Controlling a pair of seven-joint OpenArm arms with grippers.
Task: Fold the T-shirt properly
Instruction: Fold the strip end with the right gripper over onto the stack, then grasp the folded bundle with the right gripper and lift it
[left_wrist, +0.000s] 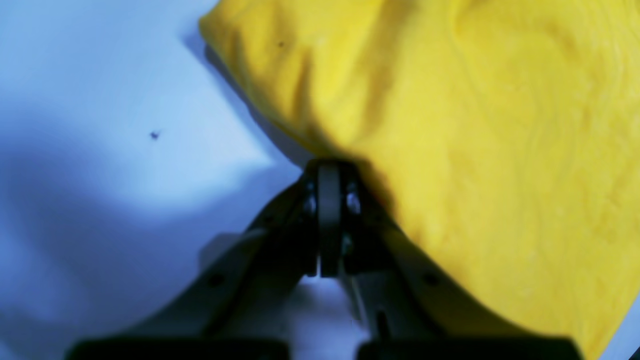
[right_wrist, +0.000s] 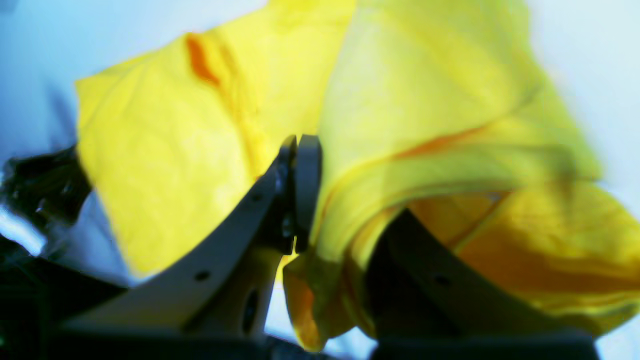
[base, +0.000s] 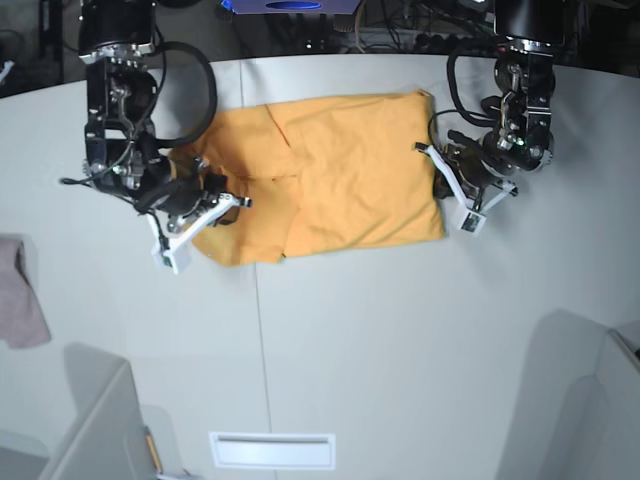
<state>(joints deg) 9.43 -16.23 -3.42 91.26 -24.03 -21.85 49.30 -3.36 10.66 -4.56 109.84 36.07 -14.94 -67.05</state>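
Observation:
The orange-yellow T-shirt (base: 340, 170) lies spread on the white table, its left part bunched and folded over. My right gripper (base: 215, 205) is at the shirt's left lower edge. In the right wrist view it (right_wrist: 312, 150) is shut on a fold of the T-shirt (right_wrist: 425, 100), and cloth drapes over one finger. My left gripper (base: 440, 185) is at the shirt's right edge. In the left wrist view it (left_wrist: 328, 170) is shut, pinching the edge of the T-shirt (left_wrist: 475, 125).
A small pinkish-mauve cloth (base: 20, 290) lies at the table's left edge. Grey partitions stand at the front left (base: 100, 420) and front right (base: 600, 400). A white slot plate (base: 270, 450) sits at the front edge.

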